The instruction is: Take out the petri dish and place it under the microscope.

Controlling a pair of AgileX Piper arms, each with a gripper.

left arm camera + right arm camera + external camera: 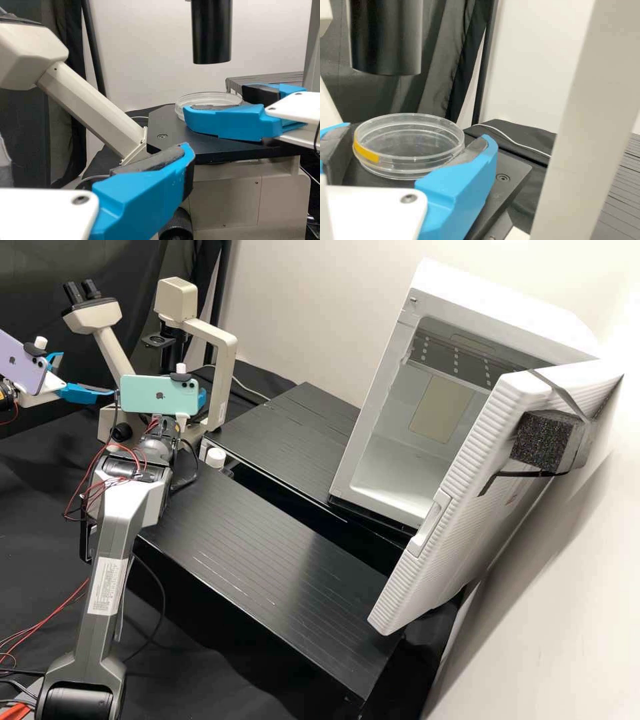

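The placing step seems in hand: the petri dish is clasped by the right pincer over the stage, and a level seating, then a gentle release, is called for. In the high view the left pincer is seen spread, upper left, and the open box upper right; by the right wrist view the dish's yellow mark is given, left of centre.
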